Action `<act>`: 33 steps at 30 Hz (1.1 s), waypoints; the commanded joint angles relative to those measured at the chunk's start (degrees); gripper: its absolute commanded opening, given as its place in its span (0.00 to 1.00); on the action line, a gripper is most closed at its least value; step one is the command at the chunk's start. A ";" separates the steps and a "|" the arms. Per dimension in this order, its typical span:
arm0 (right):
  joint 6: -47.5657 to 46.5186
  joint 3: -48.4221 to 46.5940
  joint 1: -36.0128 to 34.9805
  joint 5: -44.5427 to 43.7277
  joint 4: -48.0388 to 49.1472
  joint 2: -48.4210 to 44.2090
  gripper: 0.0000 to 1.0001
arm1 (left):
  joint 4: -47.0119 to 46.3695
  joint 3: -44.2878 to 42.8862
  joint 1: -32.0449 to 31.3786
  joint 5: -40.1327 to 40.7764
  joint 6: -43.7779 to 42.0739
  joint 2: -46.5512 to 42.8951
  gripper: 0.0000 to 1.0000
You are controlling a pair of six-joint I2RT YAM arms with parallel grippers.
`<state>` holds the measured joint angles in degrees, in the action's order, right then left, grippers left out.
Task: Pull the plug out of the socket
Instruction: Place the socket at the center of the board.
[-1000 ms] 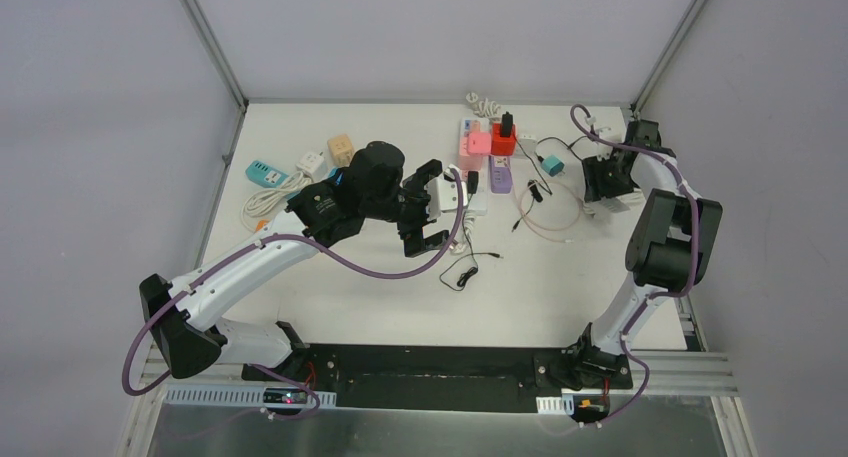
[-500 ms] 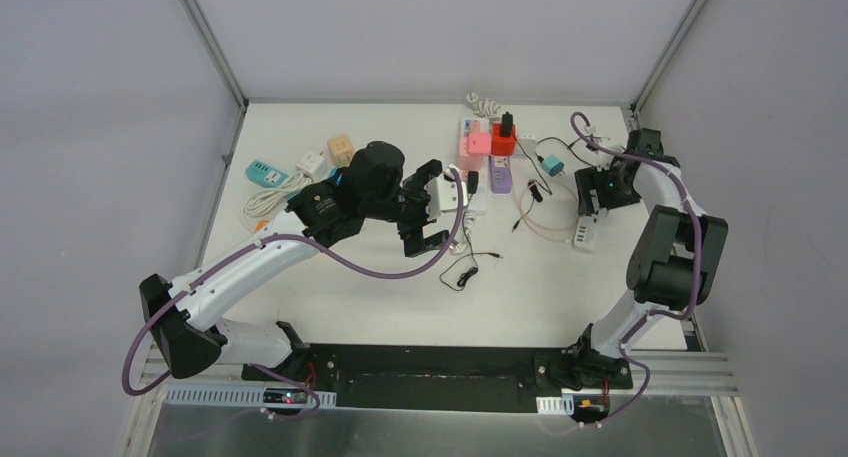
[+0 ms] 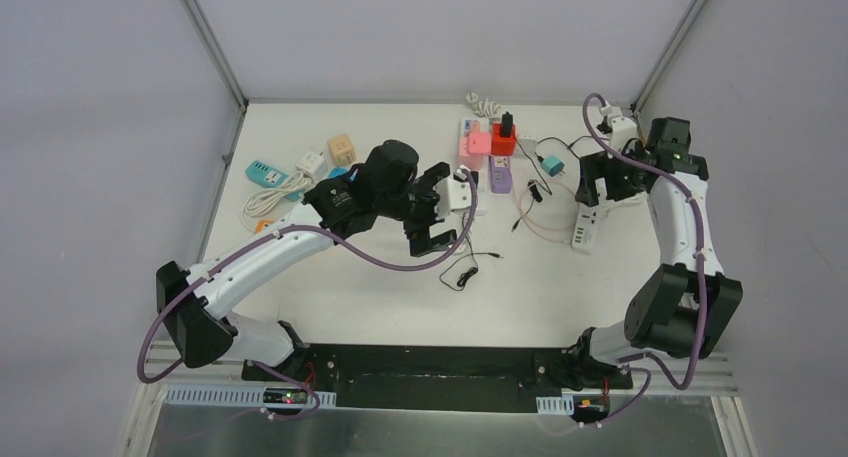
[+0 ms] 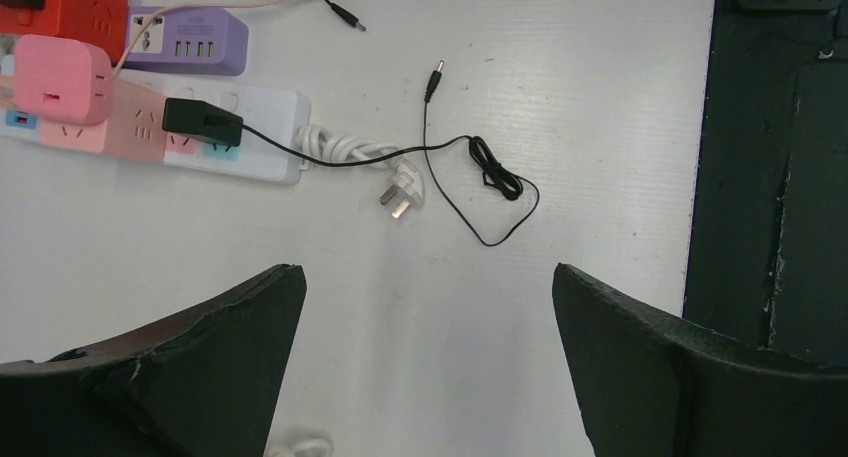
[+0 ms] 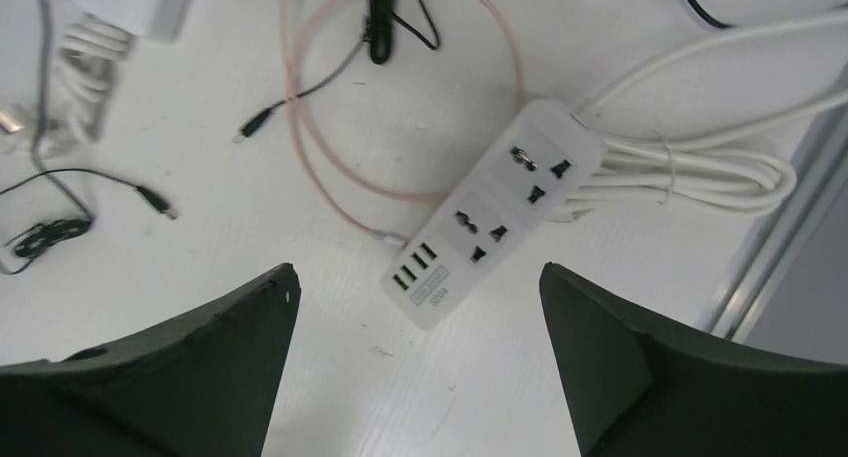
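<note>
I have the left gripper [image 4: 424, 277] with its jaws spread wide above bare surface [image 4: 330, 307]. The black plug [image 4: 202, 122] sits seated in the pink-and-white strip [image 4: 260, 142] toward the upper left of that wrist view, and its thin cable [image 4: 487, 169] loops across the open patch between. My right gripper [image 5: 418, 272], jaws also wide, hangs over the white power strip [image 5: 495, 212] near the surface's right edge.
</note>
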<state>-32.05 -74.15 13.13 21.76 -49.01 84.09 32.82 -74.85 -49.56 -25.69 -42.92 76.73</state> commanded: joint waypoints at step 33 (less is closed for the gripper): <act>-11.72 7.72 -1.70 37.38 -6.05 -12.93 0.95 | 2.18 -11.50 -2.17 2.58 2.30 8.79 0.98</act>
<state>-41.82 -66.65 11.92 56.62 -54.94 70.96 37.06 -84.31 -51.77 -24.53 -41.69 85.30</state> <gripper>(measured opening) 0.949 0.979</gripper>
